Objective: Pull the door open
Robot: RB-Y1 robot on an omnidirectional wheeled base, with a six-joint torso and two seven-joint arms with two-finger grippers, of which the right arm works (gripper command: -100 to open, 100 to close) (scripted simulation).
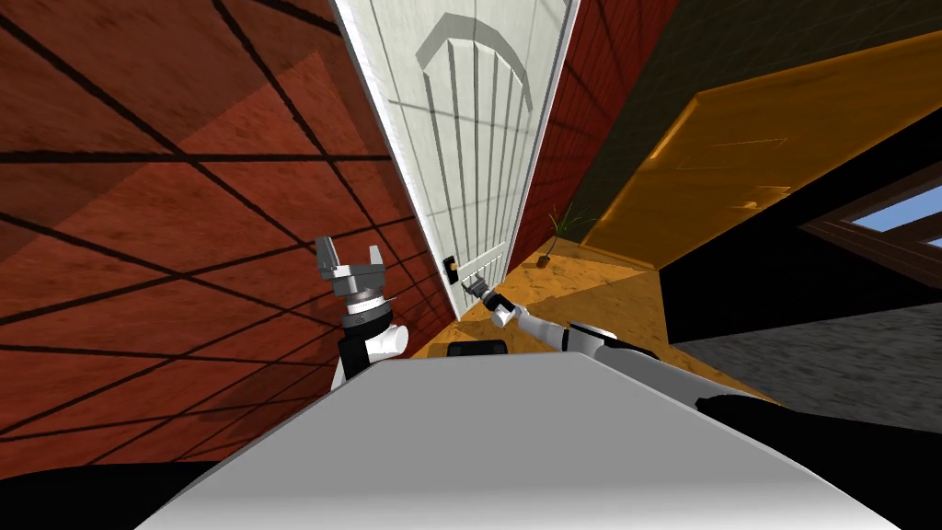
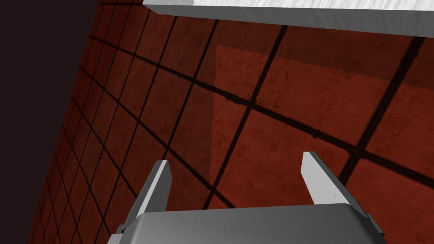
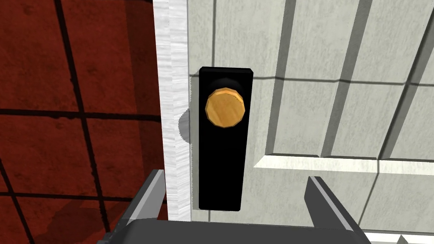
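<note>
A white panelled door (image 1: 478, 147) stands in a red tiled wall (image 1: 184, 202). Near its edge is a black plate (image 3: 224, 169) with a round orange knob (image 3: 225, 106). My right gripper (image 3: 235, 190) is open a short way in front of the plate, below the knob and not touching it. From the head view the right gripper (image 1: 475, 287) reaches toward the black plate (image 1: 451, 268) low on the door. My left gripper (image 1: 350, 258) is open and raised in front of the red wall, with nothing between its fingers (image 2: 161, 182).
A white door frame (image 3: 171, 106) runs between the red wall and the door. An orange floor (image 1: 607, 285) lies to the right, with a small potted plant (image 1: 555, 241) at the wall. Beyond are an orange panel (image 1: 736, 175) and a window (image 1: 901, 216).
</note>
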